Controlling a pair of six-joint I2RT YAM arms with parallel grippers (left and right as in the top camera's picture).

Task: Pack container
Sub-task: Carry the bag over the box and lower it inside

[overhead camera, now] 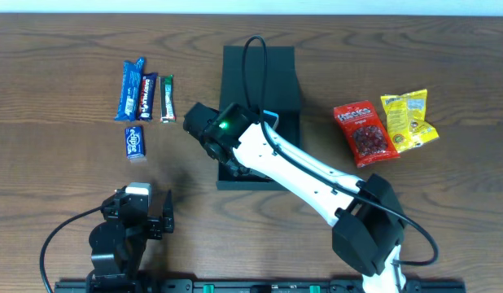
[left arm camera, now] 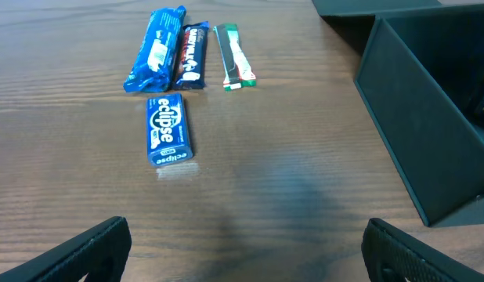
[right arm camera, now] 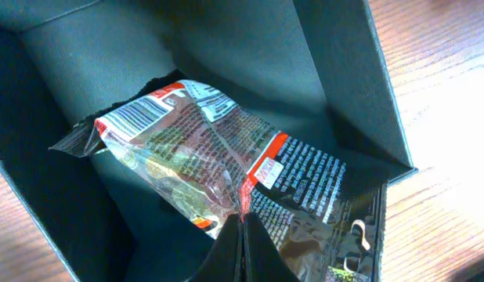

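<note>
**A:** Nearest to us in the right wrist view are the two fingers of our right gripper [right arm camera: 242, 227]. They are pressed flat together, with the crinkled edge of the snack packet [right arm camera: 203, 149] pinched between them. How do we finish this placement well?

**B:** We judge that the packet is still held up at the container's opening, with its near end over the front wall. We should part the jaws only once it rests fully, then lift straight up, clear of the walls, so the foil does not ride up with us. We should also leave it flat and to one side to keep room for the rest.

**A:** And our left gripper [left arm camera: 246, 235]?

**B:** Its fingers are spread wide with nothing between them, over the bare table [left arm camera: 289, 196]. The eclipse gum pack [left arm camera: 167, 131] lies ahead of it, and the row of bars [left arm camera: 191, 55] is just beyond that. We think it could bring those next, but only after our right arm is out of the opening.

**A:** Where is the container, and how does it look?

**B:** From overhead it sits mid-table, between the bars on our left and the red packet [overhead camera: 364, 133] and yellow packet [overhead camera: 408, 120] on our right. It is a dark green-black, matte, rectangular box with tall straight walls. Its flap lid is hinged at the far edge and laid back open. The inside is the same plain dark colour. The packet is all we can see in it, though from above our own arm hides part of the floor.
</note>
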